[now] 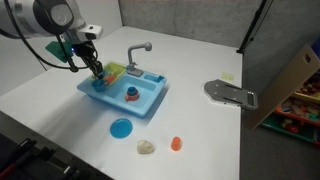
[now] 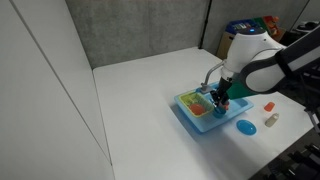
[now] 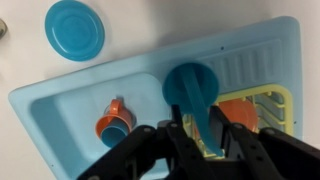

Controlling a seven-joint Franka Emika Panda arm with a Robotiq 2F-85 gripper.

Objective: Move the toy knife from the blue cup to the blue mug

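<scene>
In the wrist view a blue toy sink point(image 3: 60, 100) holds an orange mug with a blue cup point(image 3: 115, 121) in its top, near the middle of the basin. The plain blue mug point(image 3: 190, 82) stands to its right, near the drain rack. My gripper point(image 3: 197, 124) is opening at the translucent blue toy knife point(image 3: 198, 106), whose far end reaches the mug's top. I cannot tell if it is inside the mug. In both exterior views the gripper point(image 1: 97, 72) point(image 2: 220, 98) hangs over the sink point(image 1: 150, 100) point(image 2: 192, 118). The cup point(image 1: 131, 94) stands clear of it.
A yellow rack point(image 3: 280, 100) with an orange item sits in the sink beside the mug. A grey faucet point(image 1: 137, 52) stands at the sink's back. A flat blue disc point(image 1: 121, 127) point(image 3: 74, 28), a beige piece point(image 1: 146, 147) and an orange piece point(image 1: 176, 144) lie on the white table.
</scene>
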